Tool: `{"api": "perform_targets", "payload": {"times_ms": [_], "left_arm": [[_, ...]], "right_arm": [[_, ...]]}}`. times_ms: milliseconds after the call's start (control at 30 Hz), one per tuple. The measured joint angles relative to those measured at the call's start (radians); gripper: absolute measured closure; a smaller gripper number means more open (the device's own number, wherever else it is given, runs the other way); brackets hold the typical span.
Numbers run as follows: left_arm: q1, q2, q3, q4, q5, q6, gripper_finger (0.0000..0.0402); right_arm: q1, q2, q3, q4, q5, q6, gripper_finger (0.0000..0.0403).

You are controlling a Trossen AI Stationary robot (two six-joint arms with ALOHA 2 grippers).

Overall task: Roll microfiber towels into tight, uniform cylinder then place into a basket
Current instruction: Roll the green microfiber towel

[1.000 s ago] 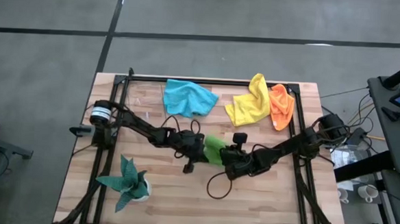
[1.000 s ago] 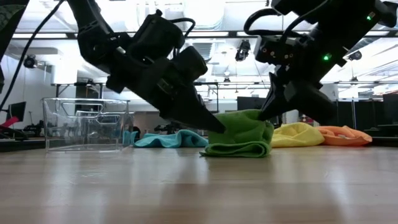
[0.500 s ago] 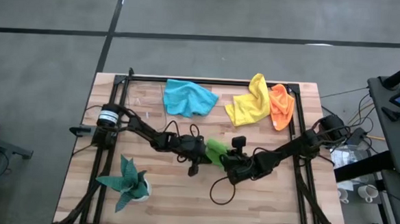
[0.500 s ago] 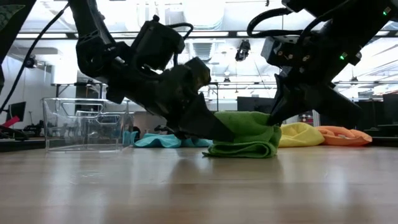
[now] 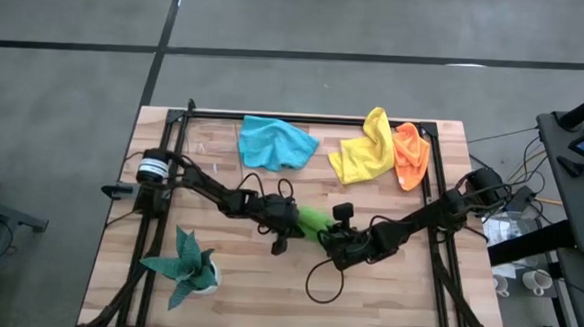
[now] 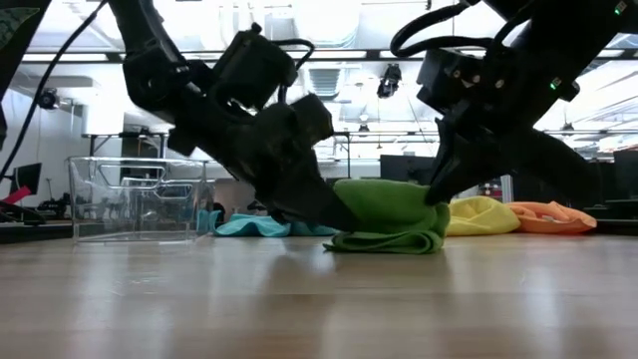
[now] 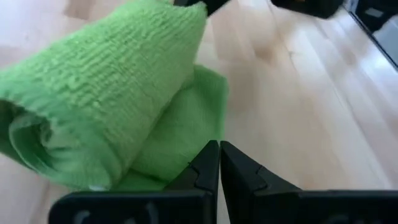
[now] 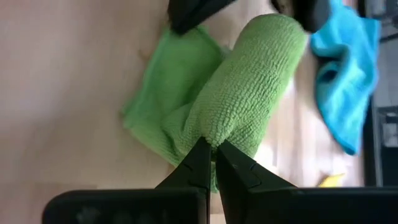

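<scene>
On the wooden table (image 5: 266,282), the half-rolled green towel (image 5: 314,222) lies between the closed left hand (image 5: 291,224) and closed right hand (image 5: 330,236).

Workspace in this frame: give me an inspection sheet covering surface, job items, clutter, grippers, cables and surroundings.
Surface: wooden table, ringed by a black frame.
Job's things: green towel partly rolled at mid-table, a flat tail still unrolled; blue towel, yellow towel and orange towel loose along the far edge; clear basket holds no towel.
Clutter: potted plant near the front left corner.
Grippers: left gripper shut, tips at one side of the green roll; right gripper shut, pressing the opposite side.
Cables: a black cable loops in the air from the right arm.
Surroundings: grey floor; desk with mugs to the right; no person seen.
</scene>
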Motion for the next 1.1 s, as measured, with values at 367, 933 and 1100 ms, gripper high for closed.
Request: {"api": "perform_targets", "payload": {"times_ms": [367,933,1100], "left_arm": [[0.006,-0.202,-0.035,-0.057,0.011,0.01,0.0402],[0.027,-0.197,-0.019,-0.044,-0.094,0.058,0.0402],[0.029,-0.22,0.001,-0.066,-0.094,0.095,0.0402]], "right_arm": [[-0.005,0.03,-0.003,0.024,-0.135,-0.028,0.0394],[-0.05,0.082,0.032,0.103,-0.133,-0.038,0.0394],[-0.072,0.082,0.035,0.105,-0.132,-0.038,0.0394]]}}
